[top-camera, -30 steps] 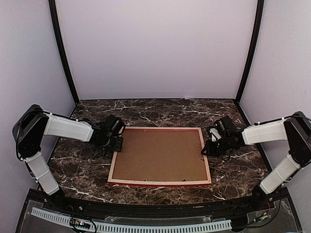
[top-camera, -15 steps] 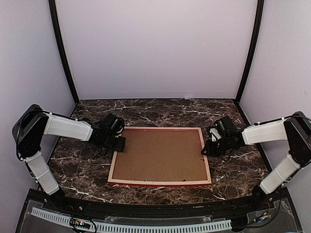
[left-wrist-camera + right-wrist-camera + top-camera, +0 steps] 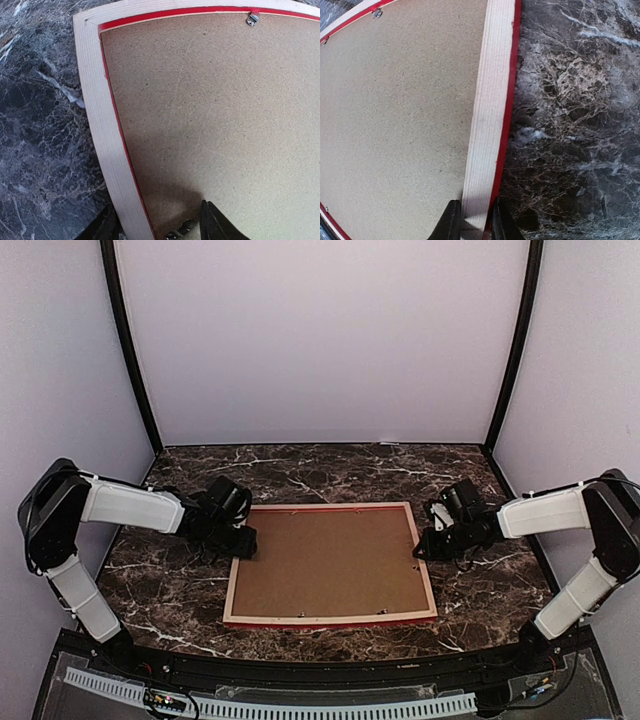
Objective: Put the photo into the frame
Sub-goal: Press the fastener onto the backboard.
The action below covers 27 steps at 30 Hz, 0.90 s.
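The large thin rectangular wooden frame (image 3: 330, 617), red on the front and pale bare wood on the back, lies face-down near the middle of the counter (image 3: 330, 470), a dark brown marble-pattern top w/ white veins. A plain brown backing board (image 3: 325, 560) sits flat inside it and fills the opening. The photo is not visible in any view; maybe it is under the board, but this cannot be told.

Step in hand, as a judgement: work on the back of the frame, i.e. on the small metal tabs (image 3: 252, 19) which lock the board in. Whether the board must come out or is being fastened is not clear.

The right gripper (image 3: 476, 220) pinches the right rail of the frame, one finger on each side of the pale wood, prob. to steady it. The left gripper (image 3: 159, 225) is spread. It stands astride the left rail, outer finger over the counter, inner finger over the board, w/ a free gap beside the rail, so it holds nothing. Another metal tab (image 3: 180, 231) shows between its fingers.

The next move prob. calls for a small, exact push on that tab w/ one fingertip, low force. Too much force may slide the frame on the smooth stone.

Room: plain pale lilac walls (image 3: 320, 340) on 3 sides, black corner posts (image 3: 125, 340).
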{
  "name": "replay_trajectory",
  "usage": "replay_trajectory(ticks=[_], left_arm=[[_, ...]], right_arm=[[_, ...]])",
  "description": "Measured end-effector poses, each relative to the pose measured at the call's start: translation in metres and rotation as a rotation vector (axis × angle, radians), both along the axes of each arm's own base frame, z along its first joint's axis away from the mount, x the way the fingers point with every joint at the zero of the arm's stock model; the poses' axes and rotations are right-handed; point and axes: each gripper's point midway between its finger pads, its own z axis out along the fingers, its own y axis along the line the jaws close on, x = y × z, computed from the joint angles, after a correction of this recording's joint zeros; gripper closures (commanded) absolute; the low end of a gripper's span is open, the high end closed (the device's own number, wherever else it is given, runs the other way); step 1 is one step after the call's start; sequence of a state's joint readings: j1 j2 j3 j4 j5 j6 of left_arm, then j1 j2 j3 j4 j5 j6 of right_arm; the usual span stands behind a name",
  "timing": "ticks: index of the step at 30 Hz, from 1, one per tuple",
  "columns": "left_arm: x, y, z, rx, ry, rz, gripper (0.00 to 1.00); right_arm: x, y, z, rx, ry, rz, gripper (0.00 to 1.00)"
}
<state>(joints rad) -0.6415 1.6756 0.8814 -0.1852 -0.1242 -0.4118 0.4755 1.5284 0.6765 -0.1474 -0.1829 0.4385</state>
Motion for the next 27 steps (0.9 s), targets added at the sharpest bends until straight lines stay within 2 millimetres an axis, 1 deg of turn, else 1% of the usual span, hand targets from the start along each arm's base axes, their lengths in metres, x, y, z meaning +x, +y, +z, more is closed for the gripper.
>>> replay_trajectory(ticks=[2,7,10,12,14,22,27], left_arm=[[-0.004,0.001,0.000,-0.004,0.010,-0.004,0.43],[-0.015,0.002,0.000,-0.022,0.042,-0.014,0.38],[-0.018,0.003,-0.001,-0.021,0.055,-0.009,0.28],[-0.019,0.006,-0.001,-0.013,0.057,0.005,0.24],[-0.019,0.009,0.000,-0.003,0.058,0.020,0.22],[-0.013,0.025,0.001,0.026,0.050,0.100,0.21],[-0.010,0.028,0.002,0.017,0.050,0.114,0.21]], right_arm=[[0.000,0.000,0.000,0.000,-0.003,0.003,1.00],[0.002,0.001,0.000,0.000,-0.012,0.013,1.00],[0.002,0.002,0.000,0.001,-0.013,0.014,1.00],[0.002,0.002,0.000,0.001,-0.013,0.014,1.00],[0.002,0.002,0.000,0.001,-0.013,0.015,1.00],[0.002,0.002,0.000,0.001,-0.013,0.015,1.00],[0.002,0.002,0.000,0.001,-0.013,0.015,1.00]])
